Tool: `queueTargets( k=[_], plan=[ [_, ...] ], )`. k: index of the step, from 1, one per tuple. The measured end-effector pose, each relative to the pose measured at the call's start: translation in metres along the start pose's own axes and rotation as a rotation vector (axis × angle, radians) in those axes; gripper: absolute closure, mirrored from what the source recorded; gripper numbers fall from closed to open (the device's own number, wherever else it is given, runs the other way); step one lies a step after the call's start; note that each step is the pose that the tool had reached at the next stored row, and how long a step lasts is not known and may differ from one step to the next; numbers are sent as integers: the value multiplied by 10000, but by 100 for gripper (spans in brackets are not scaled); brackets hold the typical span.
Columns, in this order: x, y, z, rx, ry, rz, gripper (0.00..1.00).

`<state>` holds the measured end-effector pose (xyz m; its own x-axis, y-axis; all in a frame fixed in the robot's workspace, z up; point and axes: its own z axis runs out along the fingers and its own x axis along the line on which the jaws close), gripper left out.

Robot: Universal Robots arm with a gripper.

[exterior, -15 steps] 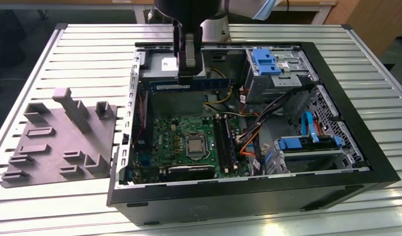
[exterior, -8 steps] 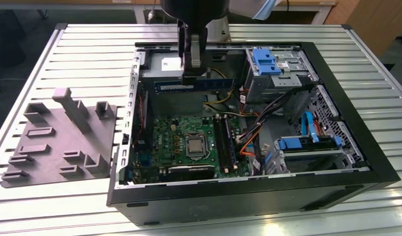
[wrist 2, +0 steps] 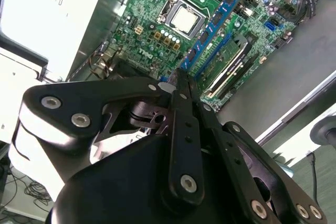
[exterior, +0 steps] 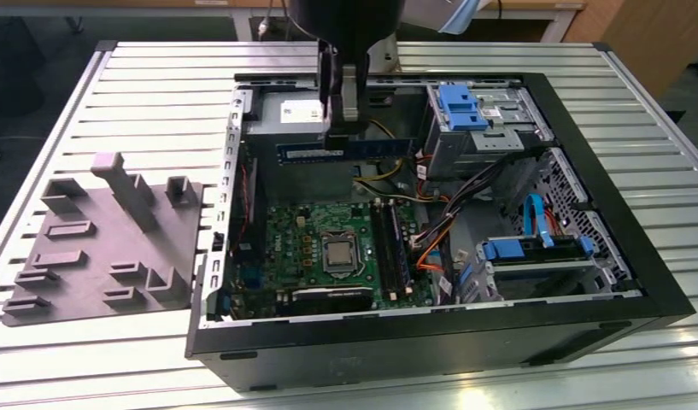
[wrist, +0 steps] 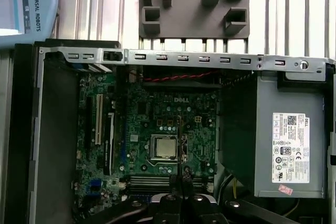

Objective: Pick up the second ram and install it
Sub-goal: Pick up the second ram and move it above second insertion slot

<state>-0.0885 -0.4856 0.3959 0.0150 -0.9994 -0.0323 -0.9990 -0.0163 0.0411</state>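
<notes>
On the exterior view's left, well apart from the gripper, a grey moulded fixture (exterior: 103, 248) is seen lying on the slatted table (exterior: 622, 111). Between fixture and gripper stands the open computer case (exterior: 440, 342), its side panel off. The gripper (exterior: 346, 137) is held above the open case, and its fingers are clenched on the second ram (exterior: 383, 148). The stick is gripped near its middle and held level, with its ends reaching out to either side of the fingers. Below the gripper the green motherboard (exterior: 308, 226) is laid flat, with the processor (exterior: 339, 254) at its centre. In the second wrist view the gripper (wrist 2: 180, 75) is shown pinching the second ram (wrist 2: 218, 17), which is carried clear above the motherboard (wrist 2: 152, 30) and runs roughly at right angles to the memory slots (wrist 2: 231, 61). Toward the exterior view's right, beyond the gripper, blue drive-bay clips (exterior: 463, 107) are fitted on the drive cages.
</notes>
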Motion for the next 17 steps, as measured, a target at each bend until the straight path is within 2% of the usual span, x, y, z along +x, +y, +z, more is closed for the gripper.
queueTargets(
  k=[8,17],
  plan=[
    [0,-38,43,0,0,23,88],
    [1,-79,100,9,-11,271,88]
  ],
)
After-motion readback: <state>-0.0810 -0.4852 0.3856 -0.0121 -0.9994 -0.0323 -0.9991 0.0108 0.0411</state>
